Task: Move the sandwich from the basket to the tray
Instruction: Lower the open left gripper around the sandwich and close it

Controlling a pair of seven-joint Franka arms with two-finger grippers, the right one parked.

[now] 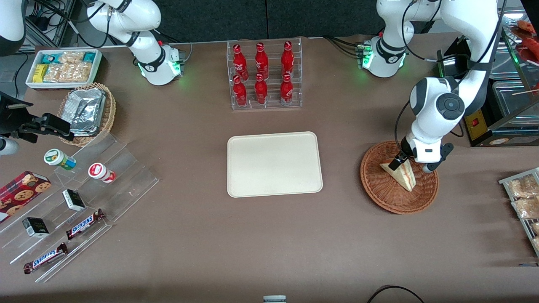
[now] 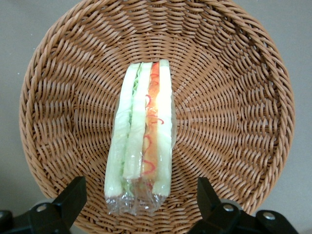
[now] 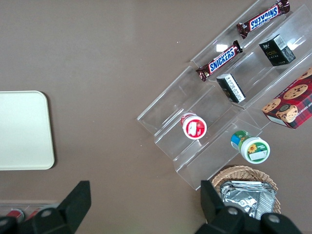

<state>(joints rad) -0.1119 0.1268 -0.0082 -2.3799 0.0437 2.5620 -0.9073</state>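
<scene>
Sandwich [image 2: 142, 136], wrapped in clear film, stands on edge in the middle of the wicker basket [image 1: 379, 191], not yet lifted. Gripper [image 2: 141, 202] hovers over it, fingers spread wide, one on either side and clear of the bread. Approach step, by my reading. Next: descend, pinch the wedge, carry to the bare tray [image 1: 273, 164] mid-tabletop.

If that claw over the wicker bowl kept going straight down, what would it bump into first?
Probably the plastic-wrapped triangular sandwich, lying in the round reddish-brown wicker basket. The open claw hovers with one finger on either side of it.
</scene>
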